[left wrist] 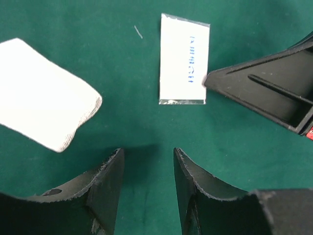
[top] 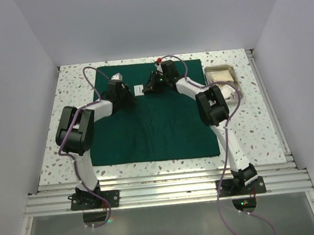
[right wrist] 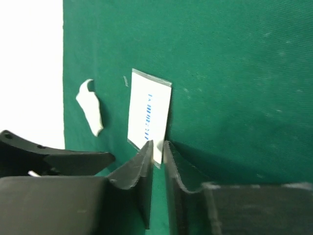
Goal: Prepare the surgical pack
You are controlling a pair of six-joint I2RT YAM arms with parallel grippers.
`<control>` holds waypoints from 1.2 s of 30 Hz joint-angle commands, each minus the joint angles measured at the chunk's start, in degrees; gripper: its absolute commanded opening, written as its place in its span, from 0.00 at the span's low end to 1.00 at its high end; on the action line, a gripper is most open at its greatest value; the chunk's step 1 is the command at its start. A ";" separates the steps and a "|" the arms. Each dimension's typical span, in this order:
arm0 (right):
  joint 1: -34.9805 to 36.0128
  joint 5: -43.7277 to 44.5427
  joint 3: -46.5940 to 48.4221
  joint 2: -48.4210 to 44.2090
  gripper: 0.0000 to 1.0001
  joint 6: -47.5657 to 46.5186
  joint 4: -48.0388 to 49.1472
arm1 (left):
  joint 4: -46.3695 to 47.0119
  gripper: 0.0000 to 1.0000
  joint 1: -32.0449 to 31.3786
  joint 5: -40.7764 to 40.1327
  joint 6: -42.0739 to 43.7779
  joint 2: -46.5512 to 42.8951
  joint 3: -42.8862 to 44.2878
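Note:
The dark green drape [top: 153,134] lies spread flat on the table. A small white packet with blue print [left wrist: 184,58] lies on it near the far edge, also seen from above [top: 138,90]. My right gripper [right wrist: 158,147] has its jaws closed to a narrow gap, with the packet's near corner [right wrist: 149,115] between the tips. My left gripper [left wrist: 149,156] is open and empty, just short of the packet. A white gauze pad [left wrist: 44,115] lies on the drape to its left. The steel tray [top: 219,67] stands right of the drape. Scissors and forceps are out of view.
The tray holds white gauze [top: 224,79] and sits close to my right arm's elbow [top: 212,105]. The two grippers are close together at the far middle of the drape. Speckled tabletop [top: 258,124] surrounds the drape, with white walls on three sides.

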 commanded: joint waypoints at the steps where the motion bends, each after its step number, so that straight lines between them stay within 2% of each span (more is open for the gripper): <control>1: 0.45 -2.15 1.75 1.59 0.21 4.20 2.28 | -1.15 0.49 0.13 -0.71 1.03 1.66 3.15; 3: 0.45 -1.80 2.45 2.04 0.33 4.56 1.50 | -2.55 0.49 0.13 -1.86 1.30 2.89 4.81; 6: 0.45 -1.45 2.46 2.47 0.40 4.73 0.62 | -2.56 0.49 0.21 -4.31 1.04 3.51 5.88; 12: 0.36 -0.83 0.26 2.48 0.40 6.84 1.23 | -4.67 0.43 1.44 -5.91 0.42 7.54 12.55; 20: 0.36 -1.09 -0.10 3.09 0.39 9.21 2.11 | -7.03 0.27 2.41 1.73 0.16 15.10 22.39; 23: 0.45 -1.97 -0.09 3.79 0.39 10.97 3.60 | -6.07 0.20 2.41 5.25 -0.72 17.57 23.11; 26: 0.36 -2.41 -0.44 4.15 0.36 12.55 5.01 | -5.90 0.14 2.24 6.75 -0.90 18.89 22.76; 30: 0.36 -2.50 -1.32 3.71 0.27 14.13 7.63 | -5.90 0.13 2.15 5.79 -0.46 18.10 21.09; 36: 0.36 -2.24 -1.85 2.92 0.09 15.54 9.49 | -3.09 0.10 1.80 6.84 -0.46 17.14 18.89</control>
